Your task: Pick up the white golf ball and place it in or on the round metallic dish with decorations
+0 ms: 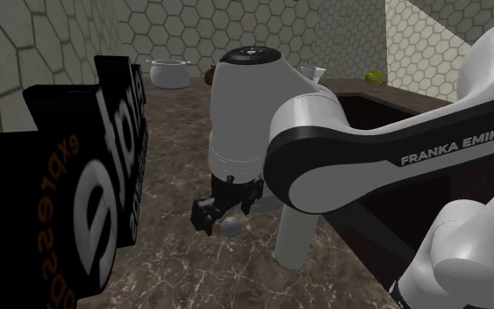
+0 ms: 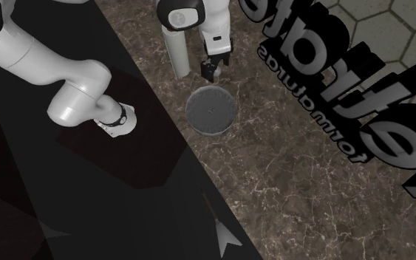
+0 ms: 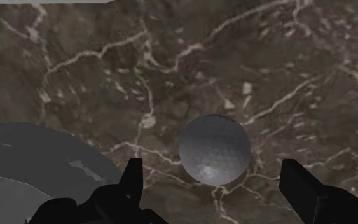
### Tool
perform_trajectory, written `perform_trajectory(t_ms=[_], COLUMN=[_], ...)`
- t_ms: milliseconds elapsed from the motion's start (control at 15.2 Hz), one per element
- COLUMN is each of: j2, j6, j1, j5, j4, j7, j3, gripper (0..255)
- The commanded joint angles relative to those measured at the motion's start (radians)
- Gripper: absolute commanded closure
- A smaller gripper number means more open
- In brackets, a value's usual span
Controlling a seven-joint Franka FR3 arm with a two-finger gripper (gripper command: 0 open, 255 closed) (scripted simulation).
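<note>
The golf ball (image 3: 213,149) is a pale grey dimpled sphere resting on the brown marble counter. My gripper (image 3: 215,186) hangs just above it, open, with one finger (image 3: 133,181) on each side and neither touching the ball. In the shoulder view the ball (image 1: 231,226) peeks out beside the black gripper (image 1: 217,218), low over the counter. The round grey dish (image 2: 210,111) lies flat on the counter close to the gripper (image 2: 213,71), and its rim (image 3: 56,149) shows beside one finger.
A large black box with lettering (image 1: 87,184) stands on the shoulder view's left. A white upright cylinder (image 1: 293,237) stands right beside the gripper. A dark sunken basin (image 1: 385,176) lies to the right. A metal pot (image 1: 170,72) and a green item (image 1: 375,77) sit by the far tiled wall.
</note>
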Motion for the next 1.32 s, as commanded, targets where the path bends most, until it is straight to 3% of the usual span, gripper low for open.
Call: perform_trajectory(t_ms=[0, 264, 330, 924, 1254], j2=[0.001, 0.001, 0.001, 0.001, -0.016], j6=[0.003, 0.003, 0.003, 0.003, -0.064], j1=[0.0, 0.0, 0.0, 0.0, 0.001], j5=[-0.001, -0.001, -0.001, -0.001, 0.007], j4=[-0.002, -0.002, -0.002, -0.002, 0.051], j7=[0.0, 0.0, 0.0, 0.0, -0.016], j3=[0.0, 0.0, 0.0, 0.0, -0.014], gripper=[0, 0, 255, 255, 255])
